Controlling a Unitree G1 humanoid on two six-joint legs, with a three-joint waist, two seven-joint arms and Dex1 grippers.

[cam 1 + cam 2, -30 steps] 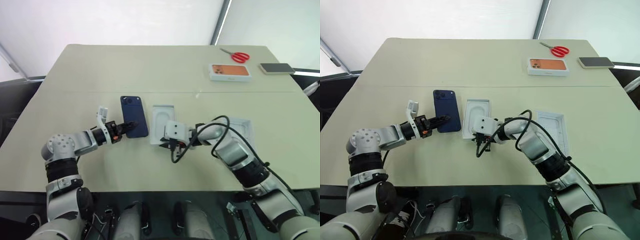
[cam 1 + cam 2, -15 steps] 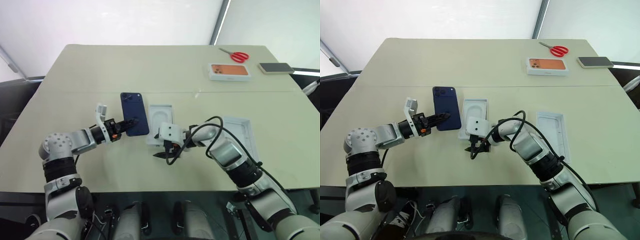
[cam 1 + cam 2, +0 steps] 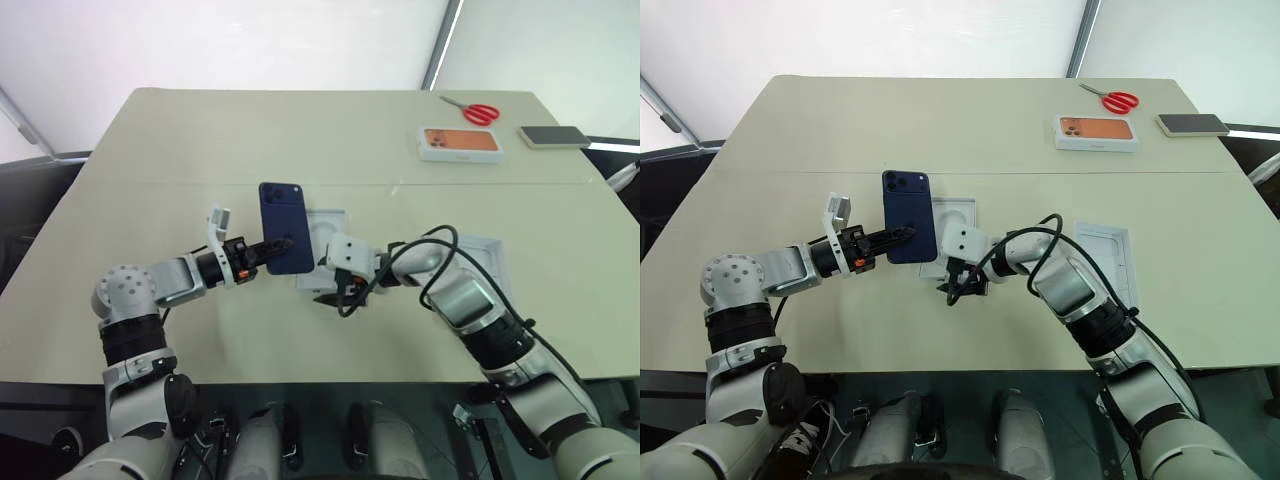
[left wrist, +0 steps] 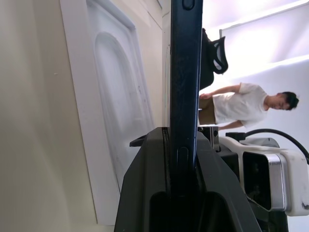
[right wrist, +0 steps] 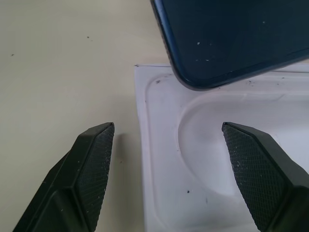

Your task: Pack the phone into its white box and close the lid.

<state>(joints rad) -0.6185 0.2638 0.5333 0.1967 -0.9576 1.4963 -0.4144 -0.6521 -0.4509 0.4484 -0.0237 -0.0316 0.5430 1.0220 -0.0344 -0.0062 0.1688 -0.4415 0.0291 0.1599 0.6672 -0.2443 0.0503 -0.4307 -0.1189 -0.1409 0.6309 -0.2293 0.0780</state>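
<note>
The dark navy phone (image 3: 284, 215) hangs above the table with its back and camera bump toward me. My left gripper (image 3: 272, 243) is shut on its near end. The phone overlaps the left edge of a flat white insert with a rounded recess (image 3: 332, 228), which lies on the table. My right gripper (image 5: 168, 128) is open at the insert's near end, its fingers (image 5: 91, 159) straddling one corner and touching nothing. A shallow white cardboard piece (image 3: 1108, 250) lies open side up beside my right forearm. I cannot tell whether it is the box or the lid.
At the far right of the table lie a white box with an orange phone picture (image 3: 459, 144), red scissors (image 3: 478, 112) and a grey phone (image 3: 553, 136). A black cable loops off my right wrist (image 3: 430, 245). A person (image 4: 241, 106) stands beyond the table.
My left gripper has carried the phone up and to the right, from beside the insert to over its left edge. My right gripper has gone from shut to open.
</note>
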